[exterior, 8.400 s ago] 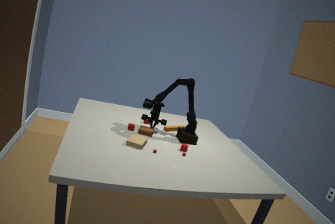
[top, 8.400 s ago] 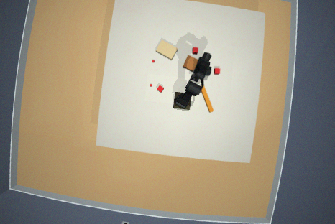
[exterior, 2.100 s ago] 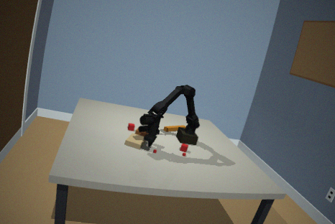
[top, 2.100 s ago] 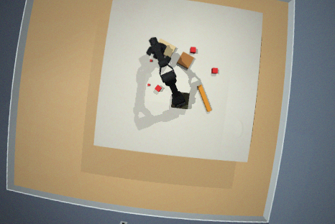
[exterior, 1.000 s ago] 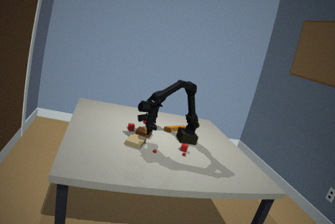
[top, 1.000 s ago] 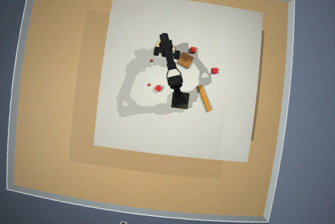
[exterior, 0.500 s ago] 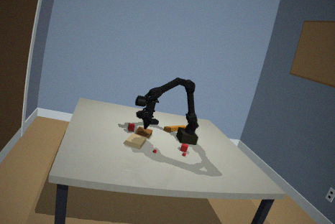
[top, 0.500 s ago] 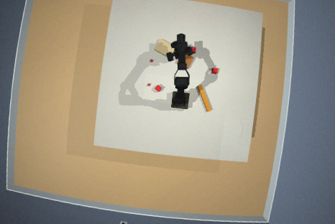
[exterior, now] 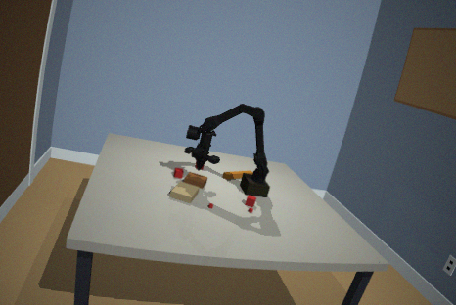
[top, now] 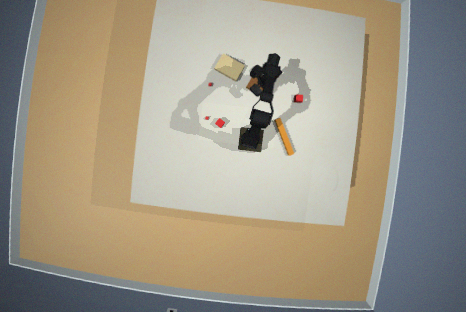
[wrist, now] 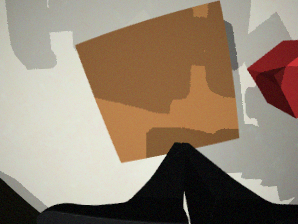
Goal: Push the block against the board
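"Going left to right from above, where is everything?"

"First the tan board [top: 229, 67] [exterior: 184, 193], as I take it. Then the brown block [top: 252, 83] [exterior: 196, 180] [wrist: 160, 75], flat on the tabletop [top: 200, 182] [exterior: 147, 222] and partly under the arm [top: 270, 79] [exterior: 259, 144]. I judge that to be the square one."

"And the claw [top: 260, 81] [exterior: 200, 167] [wrist: 180, 149]?"

"Just right of the block's visible part, fingers together, nothing between them. Further right lies the orange bar [top: 285, 137] [exterior: 239, 175], well apart from the block."

"How far along is it?"

"Part way, I'd say. Block and board are near each other, but from above a narrow gap shows, and their facing sides don't look matched. What's left is closing that gap with one whole side flush, bringing an edge even, then moving the claw away."

"What can't you make out?"

"From above, the arm covers the block's right part and hides the fingertips. The wrist view shows the block's top well, with the tips overlapping its near edge, but I can't tell whether they touch it. The board isn't in that view. A red cube [wrist: 280, 75] is cut off at its right border."
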